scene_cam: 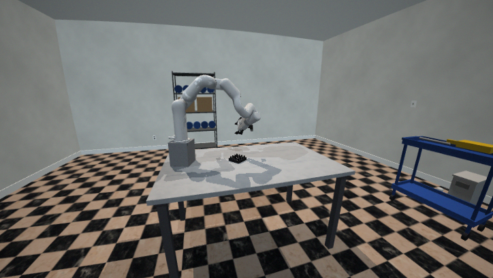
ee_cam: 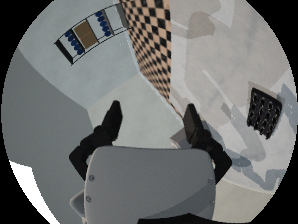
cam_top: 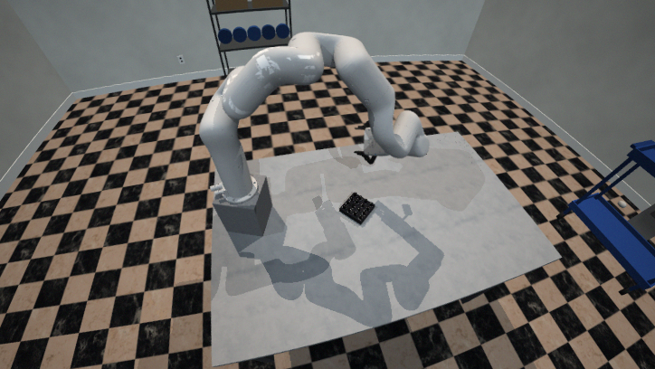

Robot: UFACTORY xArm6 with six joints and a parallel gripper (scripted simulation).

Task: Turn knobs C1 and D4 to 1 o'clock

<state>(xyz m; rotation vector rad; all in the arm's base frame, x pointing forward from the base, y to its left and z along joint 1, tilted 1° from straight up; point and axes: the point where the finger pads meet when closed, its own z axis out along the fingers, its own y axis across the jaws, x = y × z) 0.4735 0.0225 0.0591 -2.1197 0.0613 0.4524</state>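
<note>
The black knob box (cam_top: pixel 356 208) (scene_cam: pixel 236 160) (ee_cam: pixel 264 113) lies flat near the middle of the table, with its rows of black knobs facing up. It is at the right edge of the wrist view. The knob names, the marks, the socket and where each white line points are too small to read, so I cannot tell how C1 and D4 stand. My gripper (cam_top: pixel 358 140) (scene_cam: pixel 235 127) (ee_cam: pixel 153 110) is open and empty. It is high above the table and well away from the box, tilted so that its fingers point sideways toward the arm's base side.
The pale table (cam_top: pixel 495 229) (scene_cam: pixel 310 169) carries the arm's grey base block (cam_top: pixel 242 215) (scene_cam: pixel 181 153) on its left. Arm shadows fall around the box. A shelf rack (cam_top: pixel 250 45) (scene_cam: pixel 193 112) (ee_cam: pixel 90 34) stands by the back wall, and a blue cart (cam_top: pixel 613 238) (scene_cam: pixel 438 199) stands off to the right.
</note>
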